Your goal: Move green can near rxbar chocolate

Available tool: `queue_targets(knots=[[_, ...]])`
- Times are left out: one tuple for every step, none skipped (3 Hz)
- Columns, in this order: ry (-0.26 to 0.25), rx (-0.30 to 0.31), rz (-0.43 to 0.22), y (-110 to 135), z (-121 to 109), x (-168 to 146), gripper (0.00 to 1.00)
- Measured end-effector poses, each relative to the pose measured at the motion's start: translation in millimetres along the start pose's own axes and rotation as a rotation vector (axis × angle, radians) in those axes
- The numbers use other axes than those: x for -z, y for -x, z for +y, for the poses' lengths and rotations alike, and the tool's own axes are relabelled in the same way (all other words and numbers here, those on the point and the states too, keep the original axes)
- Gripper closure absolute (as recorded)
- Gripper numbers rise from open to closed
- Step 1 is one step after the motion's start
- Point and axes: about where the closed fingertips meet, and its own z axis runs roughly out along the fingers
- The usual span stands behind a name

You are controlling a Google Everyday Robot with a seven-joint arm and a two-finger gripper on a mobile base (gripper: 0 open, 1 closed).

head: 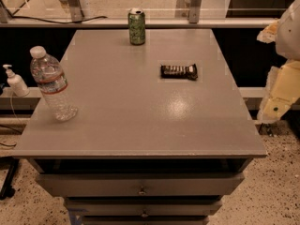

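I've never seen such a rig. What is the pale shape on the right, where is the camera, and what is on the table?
The pale shape at the right edge is the right arm of a mobile robot. Its gripper hangs beside the table, off its right side, touching nothing there. One camera looks down on the grey table with drawers from its front; its mounting is not on record. A green can stands at the far edge, a clear water bottle at the left, and a dark rxbar chocolate lies flat right of the middle. None of them is held.
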Motion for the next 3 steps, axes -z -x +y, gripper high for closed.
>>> queue_targets(knots=[[0.0, 0.0, 0.0, 0.0, 0.0, 0.0, 0.0], [-0.005, -0.006, -0.043, 3.6, -6.2, 3.0, 0.0], [-0.018, -0.016, -0.167, 21.3, -39.8, -7.3, 0.0]])
